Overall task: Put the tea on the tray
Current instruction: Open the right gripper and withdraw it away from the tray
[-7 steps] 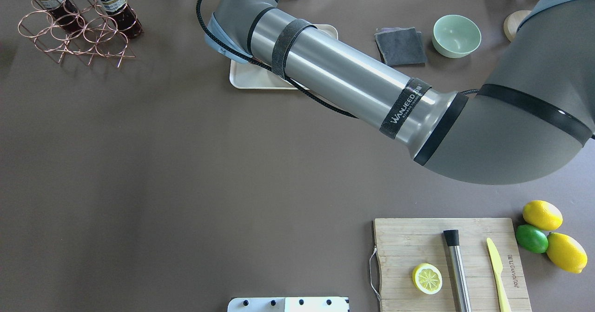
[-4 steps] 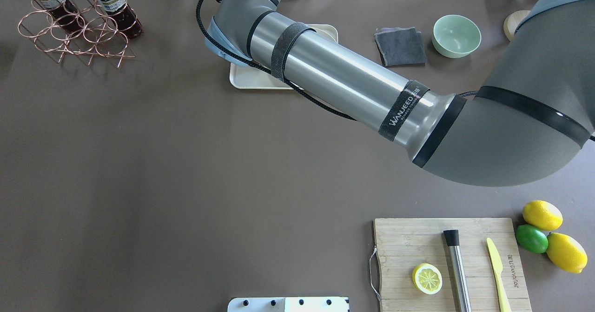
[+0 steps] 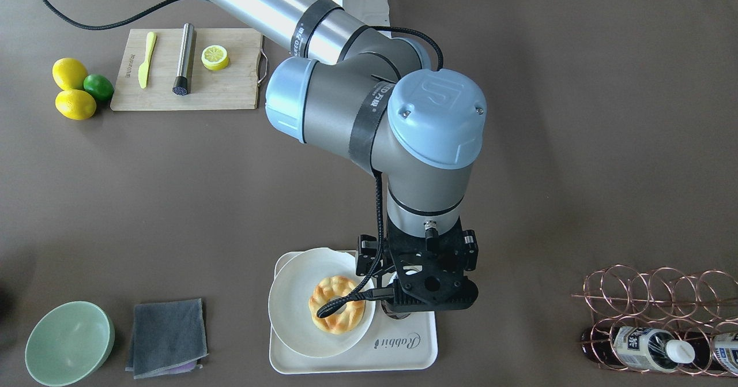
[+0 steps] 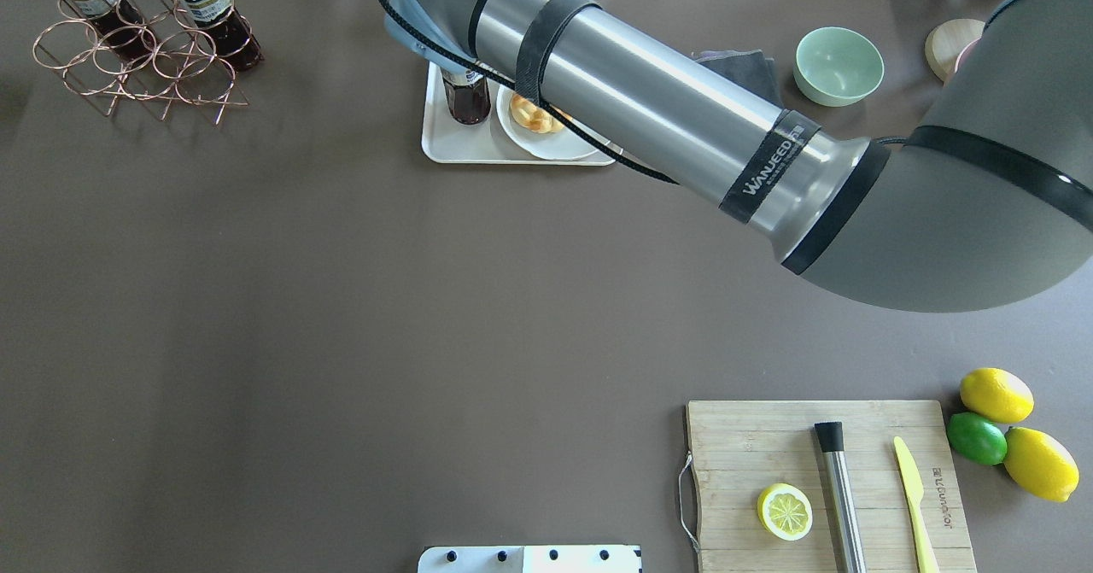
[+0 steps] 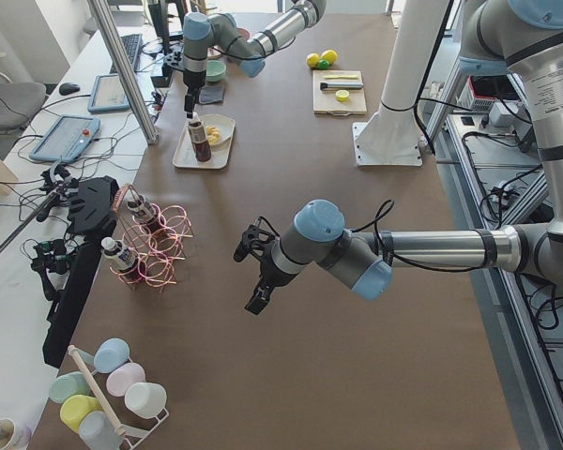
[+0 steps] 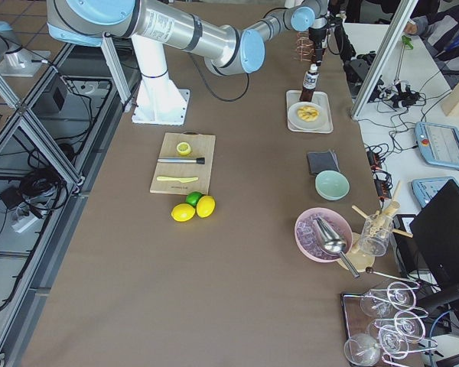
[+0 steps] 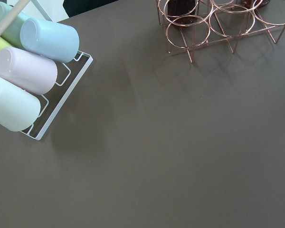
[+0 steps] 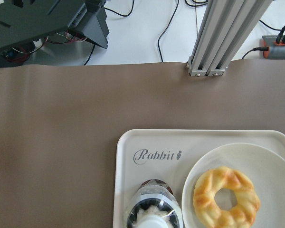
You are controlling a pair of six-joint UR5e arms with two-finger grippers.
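Note:
The tea bottle (image 4: 466, 99) stands upright on the left part of the cream tray (image 4: 435, 150), beside the "Rabbit" lettering. In the right wrist view I look down on its white cap (image 8: 153, 214) and the tray (image 8: 128, 156). My right gripper (image 3: 429, 286) hangs straight above the bottle, apart from it and holding nothing; it also shows in the exterior left view (image 5: 190, 89) over the bottle (image 5: 199, 141). My left gripper (image 5: 254, 302) hovers over bare table far from the tray; I cannot tell whether it is open or shut.
A round white plate (image 4: 559, 142) with a ring-shaped bun (image 4: 531, 116) fills the tray's right part. A copper rack (image 4: 141, 61) with two more bottles stands far left. A green bowl (image 4: 838, 65), cutting board (image 4: 734, 436) and lemons (image 4: 995, 394) lie to the right.
My right arm has lifted a little, still over the tray. The bottle and the plate with the bun, hidden under the arm before, now show on the tray.

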